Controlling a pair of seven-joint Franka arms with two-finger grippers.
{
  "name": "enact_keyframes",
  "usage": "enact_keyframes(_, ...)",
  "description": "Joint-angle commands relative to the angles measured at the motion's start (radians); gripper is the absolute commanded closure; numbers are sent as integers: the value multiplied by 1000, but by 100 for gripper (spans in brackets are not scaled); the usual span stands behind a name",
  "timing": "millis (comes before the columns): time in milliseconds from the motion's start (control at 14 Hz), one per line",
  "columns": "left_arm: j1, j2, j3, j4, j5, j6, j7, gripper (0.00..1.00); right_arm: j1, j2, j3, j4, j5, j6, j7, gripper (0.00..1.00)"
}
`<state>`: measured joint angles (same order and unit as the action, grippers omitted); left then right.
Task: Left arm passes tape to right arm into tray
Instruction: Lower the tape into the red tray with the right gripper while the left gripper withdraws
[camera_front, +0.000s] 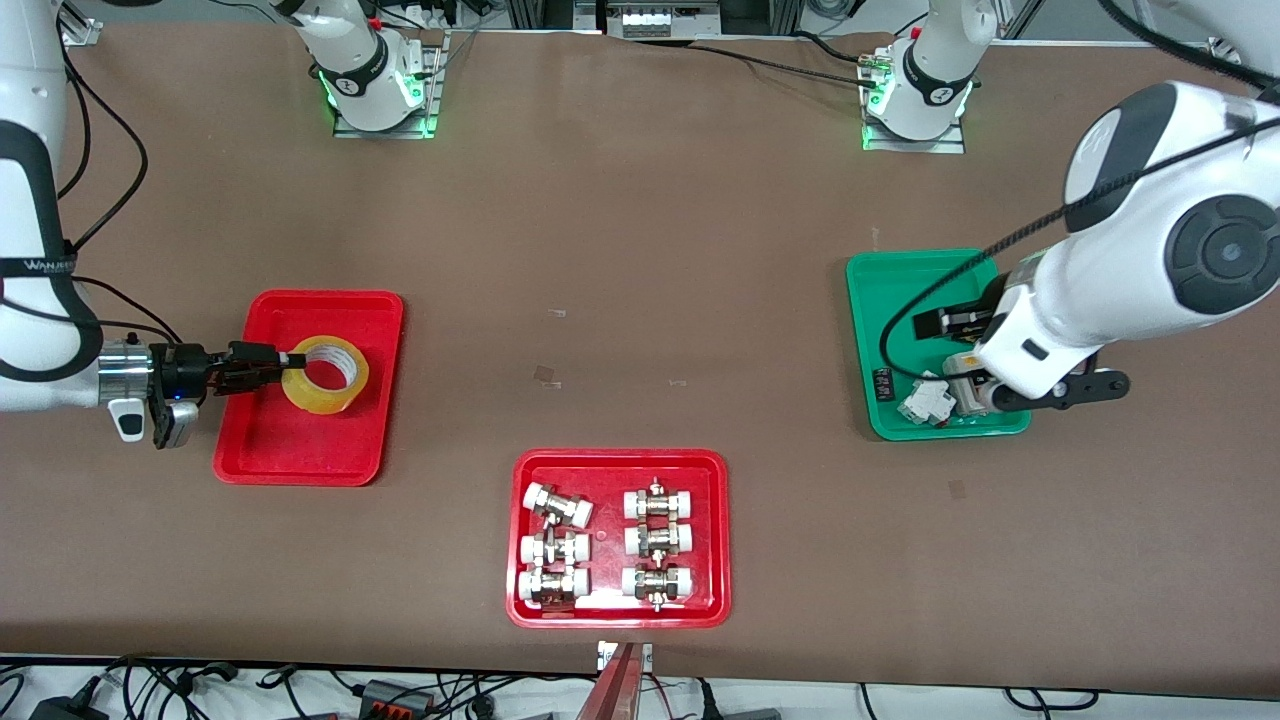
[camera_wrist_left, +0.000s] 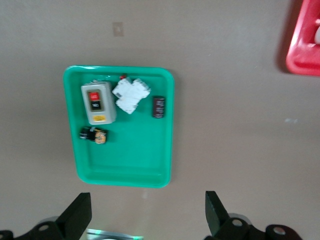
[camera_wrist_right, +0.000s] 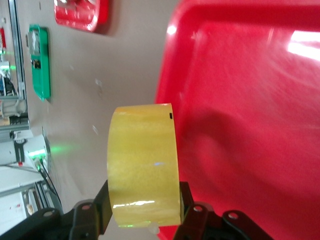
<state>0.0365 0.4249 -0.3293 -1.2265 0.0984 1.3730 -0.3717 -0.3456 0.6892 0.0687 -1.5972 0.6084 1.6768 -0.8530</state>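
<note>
Nearest the camera, low centre of the front frame: a red rectangular plastic tray with white-capped metal fittings (camera_front: 618, 538) on the brown desk (camera_front: 640, 230).

Left-centre of the frame — the plain red shallow-rimmed plastic tray (camera_front: 310, 440). The right arm's black two-finger gripper (camera_front: 290, 361) reaches over it from the frame's left edge, jaws pinching the flat side faces of the translucent yellow packing-tape roll (camera_front: 325, 374). In the right wrist view the tape (camera_wrist_right: 144, 165) is held between the jaws above the tray floor (camera_wrist_right: 250, 150); whether it touches the floor I cannot tell.

Right of the frame — the left arm's black two-finger gripper (camera_wrist_left: 145, 217) hangs above the green plastic tray of small electrical parts (camera_front: 890, 290), jaws spread, holding nothing. This arm is moving.

Handling, judged: the roll is light and stiff, with a smooth, somewhat slippery outer face. Gripping across the width, one finger on each flat side face, looks the surest hold. It is not fragile, so a short drop into the tray should do no harm.
</note>
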Motion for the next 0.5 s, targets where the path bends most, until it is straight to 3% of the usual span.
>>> enact_keyframes(0, 37, -165, -8, -253, 21, 104, 68, 0, -19, 35, 23, 7, -15, -25, -55, 100)
enact_keyframes(143, 40, -291, -8, -465, 20, 240, 69, 0, -18, 46, 23, 8, -41, -14, -69, 94)
enact_keyframes(214, 39, -323, -7, -511, 20, 256, 71, 0, -13, 46, 23, 10, -80, 0, -69, 56)
enact_keyframes(286, 39, -325, -7, -512, 21, 250, 74, 0, -6, 46, 23, 10, -107, 29, -72, 1)
enact_keyframes(429, 39, -313, -5, -476, 30, 238, 80, 0, 25, 38, 25, 8, -171, 78, -89, 0)
